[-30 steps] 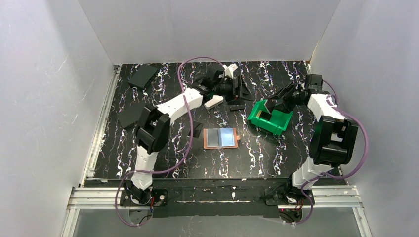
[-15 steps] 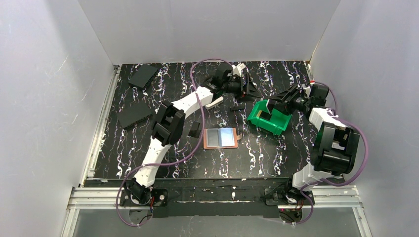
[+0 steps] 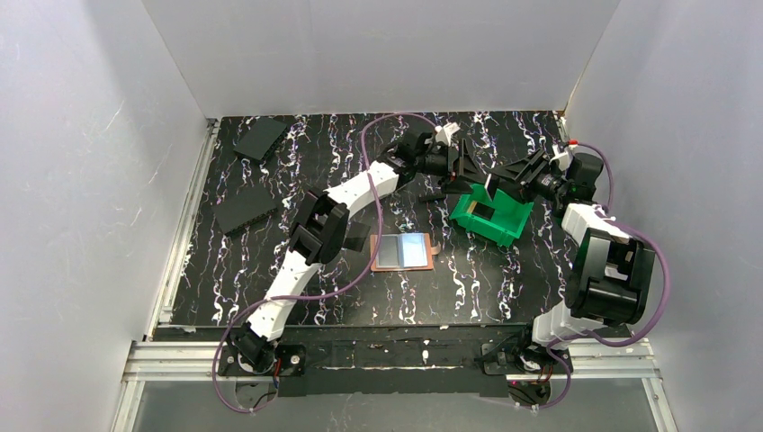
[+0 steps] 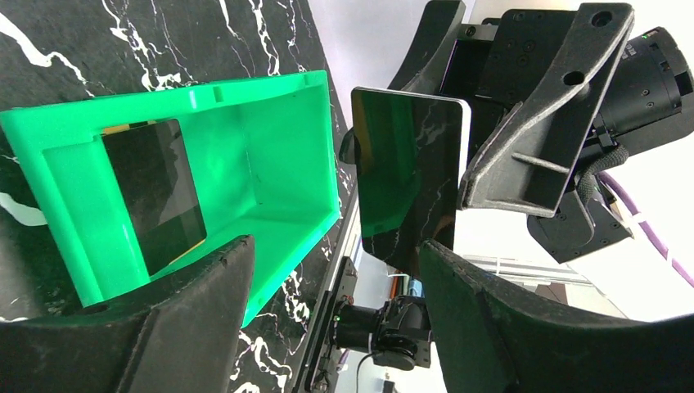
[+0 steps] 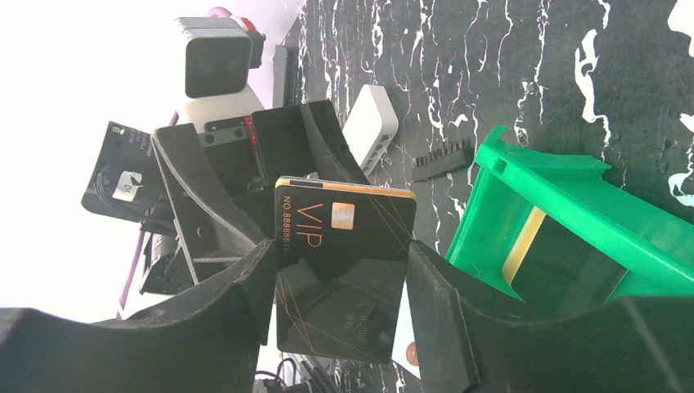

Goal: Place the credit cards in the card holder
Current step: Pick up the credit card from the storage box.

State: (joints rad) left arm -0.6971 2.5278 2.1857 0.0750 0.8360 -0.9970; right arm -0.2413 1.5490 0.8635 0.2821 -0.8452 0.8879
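Right wrist view: right end effector (image 5: 340, 299) pinches the VIP card (image 5: 360, 237) over the green bin (image 3: 500, 230), left end effector (image 4: 335, 254) wide, empty. A mistimed handover could drop it in; card holder (image 3: 403, 252) lies open beside the bin.

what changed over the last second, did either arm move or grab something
The left arm swung to the right across the table, carrying the left jaws, open, up close to the black VIP card that the right jaws grip beside the green bin. Nothing was taken or let go. The right jaws' grip on the card, the bin and the open card holder stayed as they were.
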